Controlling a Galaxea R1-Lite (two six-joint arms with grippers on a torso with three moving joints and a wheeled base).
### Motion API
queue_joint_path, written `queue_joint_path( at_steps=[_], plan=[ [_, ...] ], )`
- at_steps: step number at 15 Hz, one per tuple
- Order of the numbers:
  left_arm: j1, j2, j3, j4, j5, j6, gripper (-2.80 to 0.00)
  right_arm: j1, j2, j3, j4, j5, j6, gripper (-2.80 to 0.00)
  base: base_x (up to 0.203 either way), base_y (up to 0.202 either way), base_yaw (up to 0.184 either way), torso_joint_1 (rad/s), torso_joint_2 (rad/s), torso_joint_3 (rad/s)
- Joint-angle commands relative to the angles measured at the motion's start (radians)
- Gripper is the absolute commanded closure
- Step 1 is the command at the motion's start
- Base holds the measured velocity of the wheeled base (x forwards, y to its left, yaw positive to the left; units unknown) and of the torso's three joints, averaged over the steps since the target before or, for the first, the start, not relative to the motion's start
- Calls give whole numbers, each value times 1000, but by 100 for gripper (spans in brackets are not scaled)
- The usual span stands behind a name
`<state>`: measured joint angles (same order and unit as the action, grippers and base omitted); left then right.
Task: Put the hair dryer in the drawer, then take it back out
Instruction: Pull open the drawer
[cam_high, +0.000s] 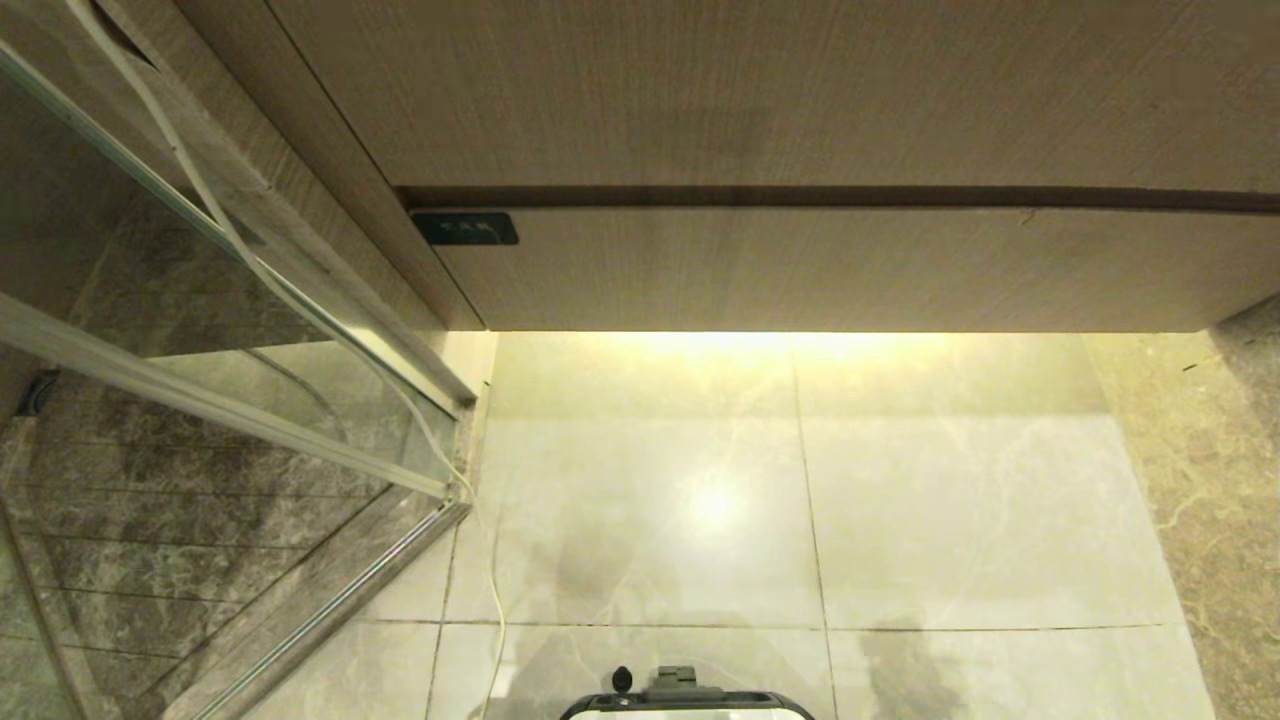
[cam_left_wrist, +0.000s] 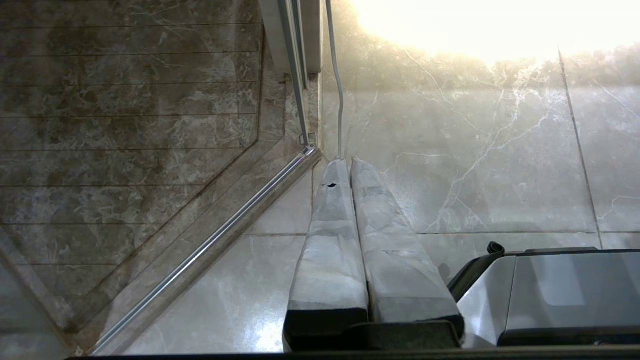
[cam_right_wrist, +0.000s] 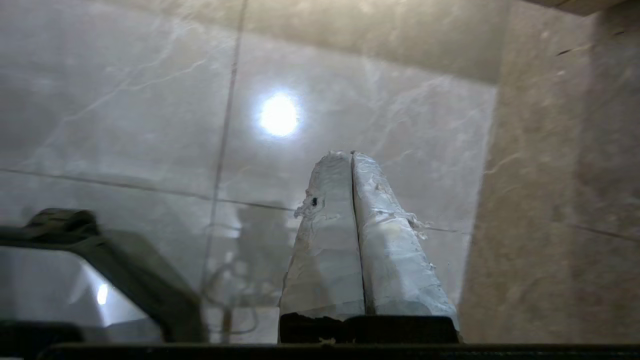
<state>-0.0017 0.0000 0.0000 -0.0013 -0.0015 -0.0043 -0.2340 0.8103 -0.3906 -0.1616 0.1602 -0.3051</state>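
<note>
Head view, closed wood-grain drawer (cam_high: 850, 268) at 12 o'clock above pale floor tiles (cam_high: 650, 500), hair dryer nowhere visible, left gripper (cam_left_wrist: 346, 161) and right gripper (cam_right_wrist: 350, 154) both pressed together, holding nothing, over the tiles.

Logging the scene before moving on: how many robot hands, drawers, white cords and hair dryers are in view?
Robot hands: 2, left hand and right hand, both shut
Drawers: 1, the drawer, closed
White cords: 1, the white cord
Hair dryers: 0
Total: 4
</note>
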Motion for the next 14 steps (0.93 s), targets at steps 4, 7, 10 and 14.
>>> queue_joint_path(
  at_steps=[4, 7, 10, 14],
  plan=[
    [0, 0, 2, 0, 0, 0, 0, 217, -647, 216, 80, -40, 91, 0, 0, 0, 0, 0, 0, 0],
    [0, 0, 0, 0, 2, 0, 0, 377, -845, 378, 131, -108, 171, 0, 0, 0, 0, 0, 0, 0],
    [0, 0, 0, 0, 2, 0, 0, 383, -850, 409, 106, -136, 254, 0, 0, 0, 0, 0, 0, 0],
    [0, 0, 1, 0, 1, 0, 0, 383, -850, 409, 108, -136, 262, 0, 0, 0, 0, 0, 0, 0]
  ],
)
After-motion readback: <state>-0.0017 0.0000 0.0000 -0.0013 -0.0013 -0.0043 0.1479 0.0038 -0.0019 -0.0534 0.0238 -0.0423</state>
